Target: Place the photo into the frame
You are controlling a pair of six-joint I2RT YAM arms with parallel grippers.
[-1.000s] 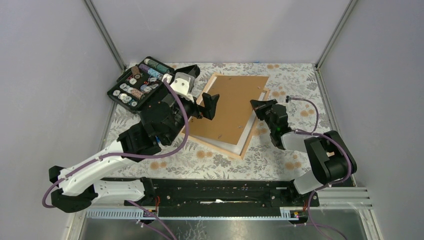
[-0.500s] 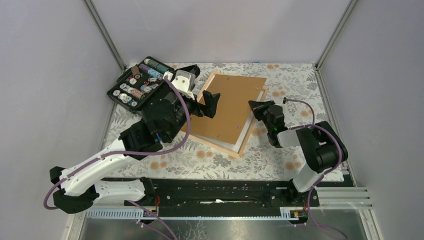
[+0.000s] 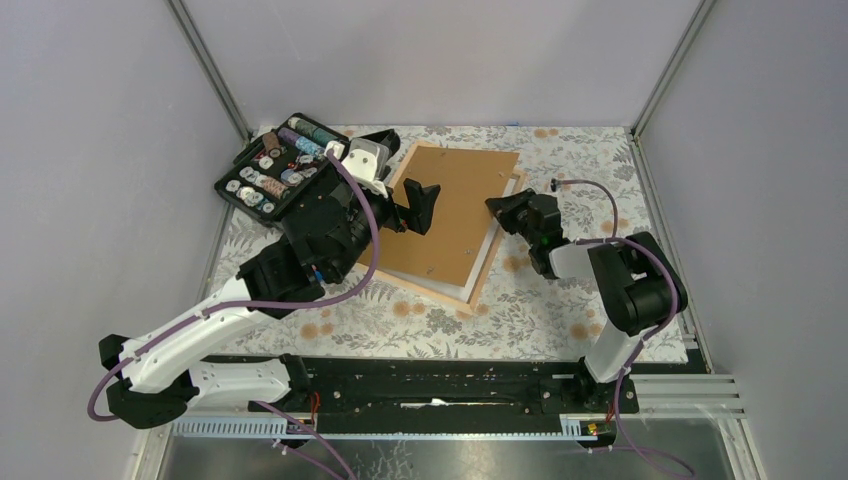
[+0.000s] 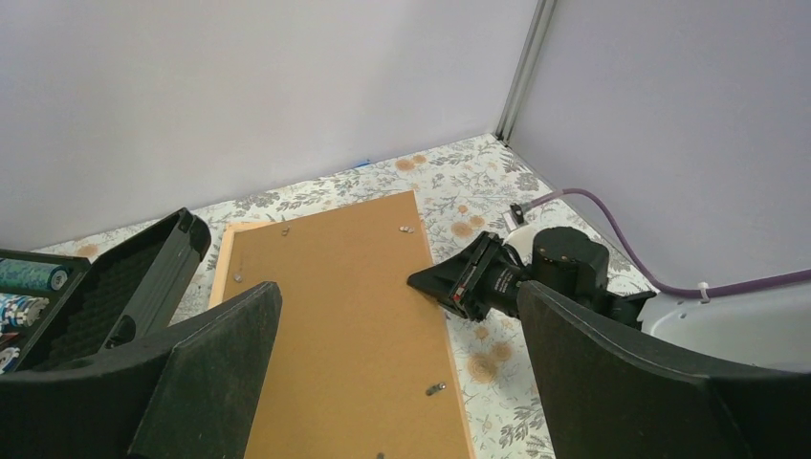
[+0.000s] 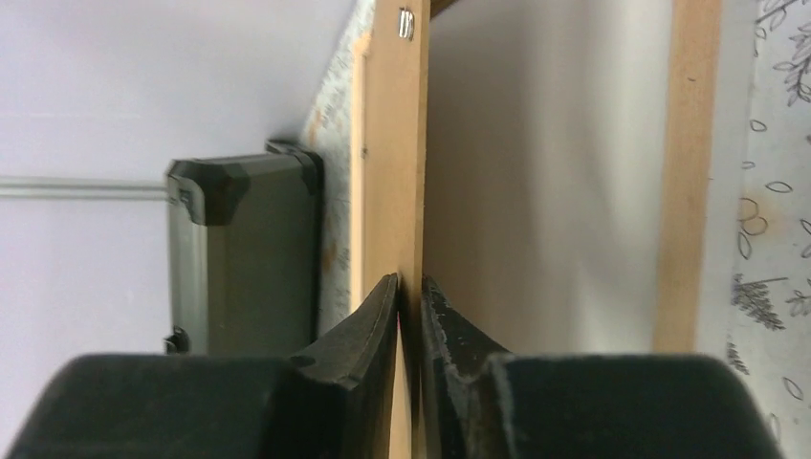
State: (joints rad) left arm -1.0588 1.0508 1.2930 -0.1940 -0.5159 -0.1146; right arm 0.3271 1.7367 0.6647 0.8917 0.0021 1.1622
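My right claw [image 5: 409, 287] is pinching the backing board's [image 3: 455, 215] 3 o'clock edge, and my left claw [image 4: 397, 296] hangs spread at 9. The photo [image 3: 487, 255] looks seated in the frame [image 3: 425, 296] underneath. Next I reckon I lower the board squarely.

Board [image 3: 452, 210] pinched in right gripper [image 5: 409, 287]: plain mid-brown, small silver tabs. Sheet [image 3: 484, 262] just under it: white. Frame [image 3: 430, 296]: pale wood. Both grippers matte black, left gripper [image 4: 394, 296] included. Case [image 4: 143, 273] left of left gripper: black, with teal, purple and white contents. Table [image 3: 560, 310]: pale cloth, grey leaves, orange-brown flowers. Cable [image 4: 583, 193]: purple.
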